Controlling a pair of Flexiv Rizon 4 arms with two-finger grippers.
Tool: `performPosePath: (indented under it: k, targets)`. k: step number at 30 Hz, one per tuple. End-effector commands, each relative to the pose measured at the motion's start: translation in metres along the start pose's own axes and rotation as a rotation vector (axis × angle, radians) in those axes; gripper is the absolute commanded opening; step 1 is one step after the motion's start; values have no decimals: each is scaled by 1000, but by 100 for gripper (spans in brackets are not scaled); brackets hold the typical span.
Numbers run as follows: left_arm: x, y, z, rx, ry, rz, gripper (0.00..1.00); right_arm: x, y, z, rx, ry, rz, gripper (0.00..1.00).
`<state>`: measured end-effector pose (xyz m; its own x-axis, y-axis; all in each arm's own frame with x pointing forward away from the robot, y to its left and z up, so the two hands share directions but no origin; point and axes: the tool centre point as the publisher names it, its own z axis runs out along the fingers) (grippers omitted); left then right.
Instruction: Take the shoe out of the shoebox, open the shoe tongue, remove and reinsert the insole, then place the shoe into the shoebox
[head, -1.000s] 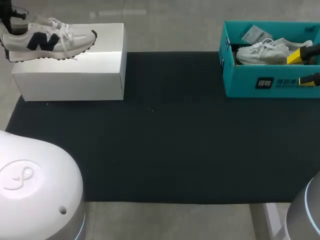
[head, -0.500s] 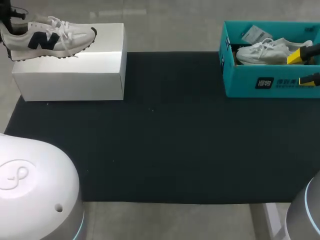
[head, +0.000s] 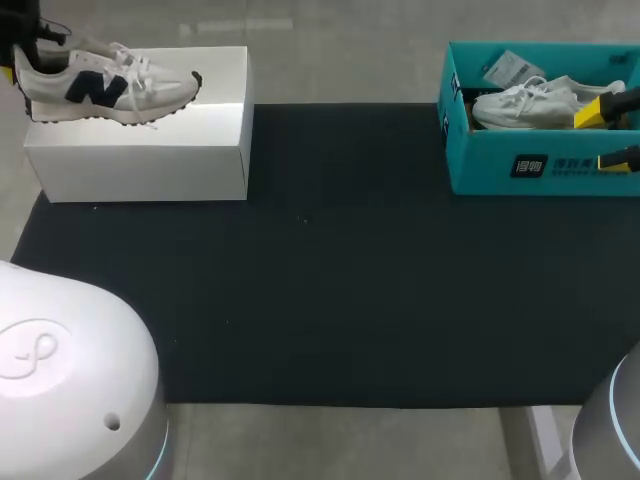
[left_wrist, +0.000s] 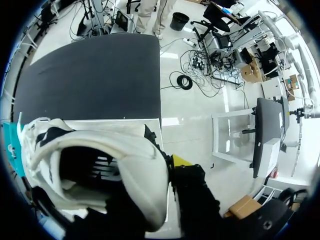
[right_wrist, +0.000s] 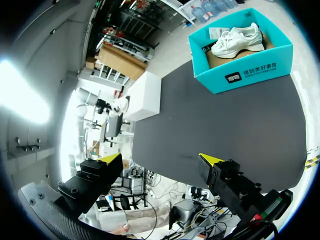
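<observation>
The left gripper (head: 24, 55) sits at the far left corner of the table with its jaws closed on the heel of the white sneaker with the navy N (head: 110, 85). In the left wrist view one yellow tip lies against the outside of the heel. The other finger is hidden by the collar and seems to be inside the shoe. The sneaker lies level over the top of the white box (head: 140, 150), toe pointing toward the table's middle and heel reaching past the box's left edge. Whether the sole touches the box top or hangs just above it cannot be told.

The right gripper (right_wrist: 161, 158) is held above the table at the right side, its jaws spread wide with nothing between them. The teal shoebox (head: 540, 165) stands open at the far right corner, well apart from the white box. In it an all-white sneaker (head: 525, 103) lies on its sole beside a paper tag (head: 512, 68).

The black mat (head: 330, 280) stretches between the two boxes and down to the near edge. The white box stands at the mat's far left corner.
</observation>
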<state>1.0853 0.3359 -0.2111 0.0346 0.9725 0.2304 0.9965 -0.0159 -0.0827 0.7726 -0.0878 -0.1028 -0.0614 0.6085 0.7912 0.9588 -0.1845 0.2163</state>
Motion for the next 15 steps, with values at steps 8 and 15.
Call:
performPosePath:
  k: [8, 15]
  targets:
    - [-7, 16, 0, -49, -19, -46, 0, 0, 0, 0, -1, -3, 1, 100]
    - [-20, 38, 18, -76, 1, -44, 0, 0, 0, 0, -1, -3, 1, 100]
